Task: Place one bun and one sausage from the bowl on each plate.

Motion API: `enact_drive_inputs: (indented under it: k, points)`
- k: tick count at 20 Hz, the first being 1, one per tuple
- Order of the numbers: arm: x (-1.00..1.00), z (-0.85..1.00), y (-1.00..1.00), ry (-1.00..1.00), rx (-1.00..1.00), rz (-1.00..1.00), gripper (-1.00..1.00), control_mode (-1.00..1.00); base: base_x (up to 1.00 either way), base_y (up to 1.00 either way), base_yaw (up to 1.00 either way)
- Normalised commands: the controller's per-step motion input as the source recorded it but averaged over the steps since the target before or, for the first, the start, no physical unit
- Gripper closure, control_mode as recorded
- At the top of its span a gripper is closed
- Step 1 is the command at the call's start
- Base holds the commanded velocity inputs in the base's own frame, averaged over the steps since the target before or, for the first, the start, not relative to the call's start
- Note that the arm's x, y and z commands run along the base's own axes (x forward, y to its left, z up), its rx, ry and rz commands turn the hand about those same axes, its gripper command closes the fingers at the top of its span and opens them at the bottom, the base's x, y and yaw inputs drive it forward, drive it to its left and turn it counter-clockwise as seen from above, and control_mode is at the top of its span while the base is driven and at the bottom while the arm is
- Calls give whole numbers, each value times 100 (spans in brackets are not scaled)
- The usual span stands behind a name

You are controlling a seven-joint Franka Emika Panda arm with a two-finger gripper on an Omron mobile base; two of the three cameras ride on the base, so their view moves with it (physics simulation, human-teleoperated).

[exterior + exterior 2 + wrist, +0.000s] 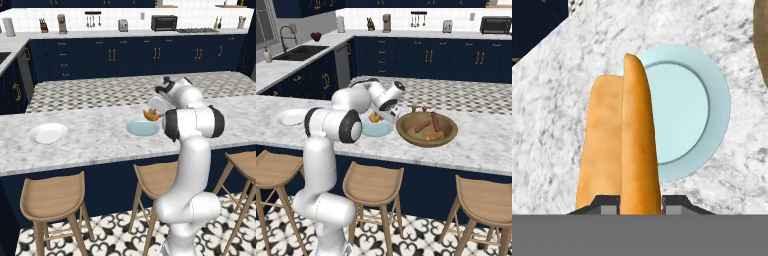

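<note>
A golden bun (622,145) is clamped between the closed gripper (641,202) tips. Just beneath it, the teal plate (712,100) is seen on the marble counter (557,90). Farther off, two sausages and a bun are left in the wooden bowl (448,137); the white plate (47,133) lies well apart.

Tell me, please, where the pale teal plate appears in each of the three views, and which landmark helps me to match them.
Left base view: teal plate right of centre on the marble counter, beside the arm.
Right base view: teal plate left of centre, between the arm and the wooden bowl.
Hand view: teal plate centre-right, behind the held bun.
Shared landmark: the marble counter.
</note>
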Motion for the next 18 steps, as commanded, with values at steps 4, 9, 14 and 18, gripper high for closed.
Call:
enact_drive_inputs:
  k: [4,9,14,18]
  points:
    - [0,-66,1,-14,-17,-1,100,-100,0,0,0]
    - [2,-36,10,-8,-12,0,100,-100,0,0,0]
    - [19,-16,10,-1,-5,0,100,-100,0,0,0]
    - [28,-9,0,-3,-1,0,100,-100,0,0,0]
